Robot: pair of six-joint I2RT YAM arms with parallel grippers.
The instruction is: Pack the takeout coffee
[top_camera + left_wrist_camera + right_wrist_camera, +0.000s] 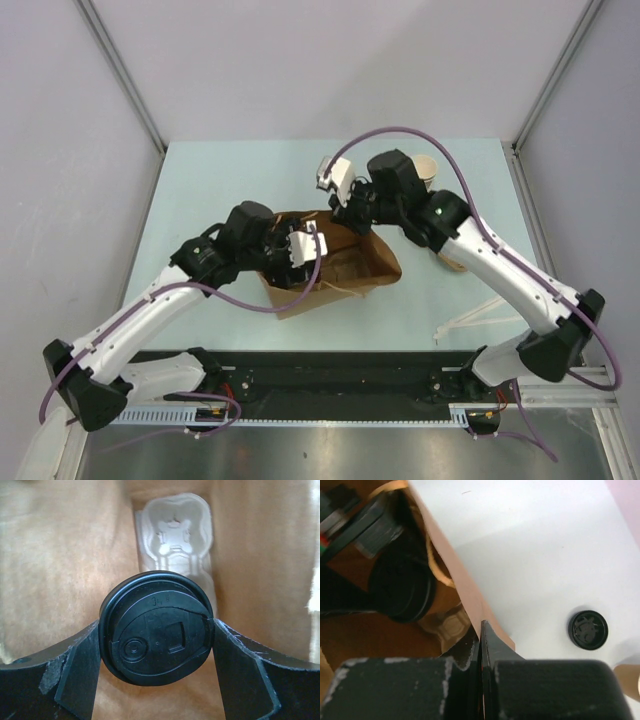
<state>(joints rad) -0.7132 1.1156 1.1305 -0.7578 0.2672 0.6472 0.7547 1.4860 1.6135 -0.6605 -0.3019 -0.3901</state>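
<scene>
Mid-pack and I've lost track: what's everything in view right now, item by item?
paper bag: one, brown, mid-table, open.
cup tray: one, pale pulp, deep inside the bag.
held lid: one, black, inside the bag; what lies under it is hidden.
loose lid: one, black, flat on the table outside the bag.
paper cup: one, tan, cream inside, far side of the table.
tan shape: one, partly under the right arm; cannot tell what.
sticks: count unclear, white, table's near right.
table: one, pale green.
left gripper: one, black, shut on the held lid.
right gripper: one, black, pinching the bag's rim.
</scene>
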